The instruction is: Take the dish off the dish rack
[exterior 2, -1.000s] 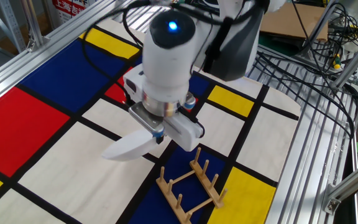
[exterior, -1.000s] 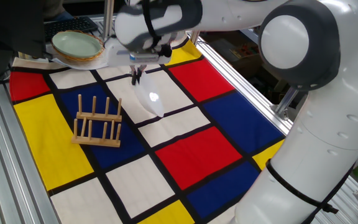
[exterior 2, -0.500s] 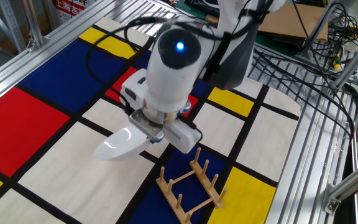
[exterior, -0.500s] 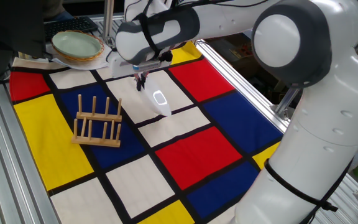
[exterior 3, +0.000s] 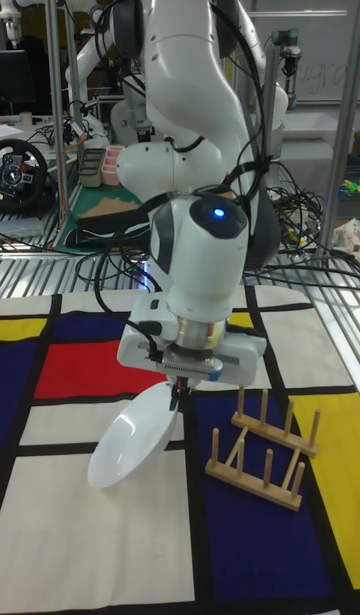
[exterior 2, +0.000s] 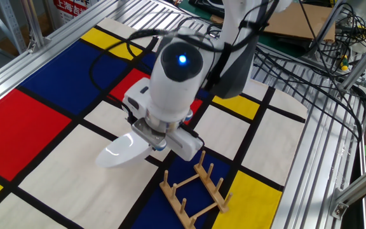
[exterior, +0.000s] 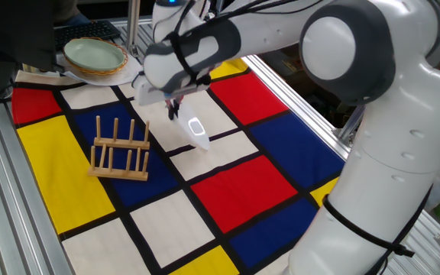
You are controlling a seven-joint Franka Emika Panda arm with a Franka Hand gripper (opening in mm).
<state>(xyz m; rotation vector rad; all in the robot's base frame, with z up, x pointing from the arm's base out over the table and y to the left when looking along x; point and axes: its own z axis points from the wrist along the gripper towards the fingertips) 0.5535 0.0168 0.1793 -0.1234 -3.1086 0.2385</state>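
The dish (exterior: 196, 130) is a glossy white oval plate, tilted, with its low end close over a white square of the cloth. My gripper (exterior: 174, 108) is shut on its upper rim. From the other side the dish (exterior 2: 121, 152) hangs left of the gripper (exterior 2: 153, 144), and whether it touches the cloth I cannot tell. The dish rack (exterior: 119, 150) stands empty on the cloth, left of the dish. It also appears as the dish rack (exterior 2: 195, 188) in front of the arm. In the tall view the dish (exterior 3: 130, 437) slants down from the gripper (exterior 3: 176, 394), with the dish rack (exterior 3: 264, 445) to its right.
A pale green bowl (exterior: 95, 54) sits in a wicker tray at the far corner of the table. Aluminium frame rails (exterior 2: 310, 159) run along the table's edges. The checked cloth (exterior: 235, 191) covers the table top.
The gripper has carried the dish lower and a little away from the rack, and the dish now lies closer to the cloth. The rack has not moved.
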